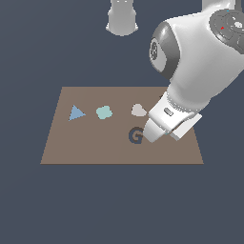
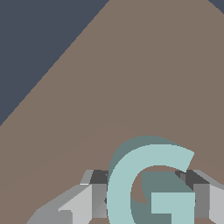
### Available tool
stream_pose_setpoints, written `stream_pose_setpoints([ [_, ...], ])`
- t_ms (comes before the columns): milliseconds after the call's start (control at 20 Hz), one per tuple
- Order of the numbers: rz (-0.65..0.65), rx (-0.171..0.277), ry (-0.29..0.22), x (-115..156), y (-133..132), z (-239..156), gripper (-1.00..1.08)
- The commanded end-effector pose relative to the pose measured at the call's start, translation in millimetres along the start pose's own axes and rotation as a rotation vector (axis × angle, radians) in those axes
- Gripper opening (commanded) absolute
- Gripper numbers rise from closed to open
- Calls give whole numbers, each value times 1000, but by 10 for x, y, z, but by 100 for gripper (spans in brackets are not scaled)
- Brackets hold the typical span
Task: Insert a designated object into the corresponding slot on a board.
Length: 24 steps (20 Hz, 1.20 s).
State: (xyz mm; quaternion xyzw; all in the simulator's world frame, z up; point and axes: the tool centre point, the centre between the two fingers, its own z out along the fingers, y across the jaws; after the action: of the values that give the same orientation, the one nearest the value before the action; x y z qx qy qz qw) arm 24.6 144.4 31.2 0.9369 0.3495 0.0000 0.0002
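The pale teal G-shaped designated object is at the bottom of the wrist view, right of centre, held between my two fingers, so my gripper is shut on it. In the exterior view the arm's hand hangs low over the brown board, just to the exterior view's right of the dark G-shaped slot. The held piece and the fingertips are hidden behind the hand there. Whether the piece touches the board cannot be told.
On the board lie a blue triangle, a pale teal clover-like blob and a light grey rounded piece. The robot base stands beyond the board's far edge.
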Motion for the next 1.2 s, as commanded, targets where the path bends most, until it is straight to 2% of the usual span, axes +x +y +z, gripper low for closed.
stream_pose_setpoints([
  [0,-63,0,0,-36,5,-5,-100],
  [300,-251,-1,1,-144,29,-14,-100],
  [1150,-890,-2,1,-443,256,-43,-100],
])
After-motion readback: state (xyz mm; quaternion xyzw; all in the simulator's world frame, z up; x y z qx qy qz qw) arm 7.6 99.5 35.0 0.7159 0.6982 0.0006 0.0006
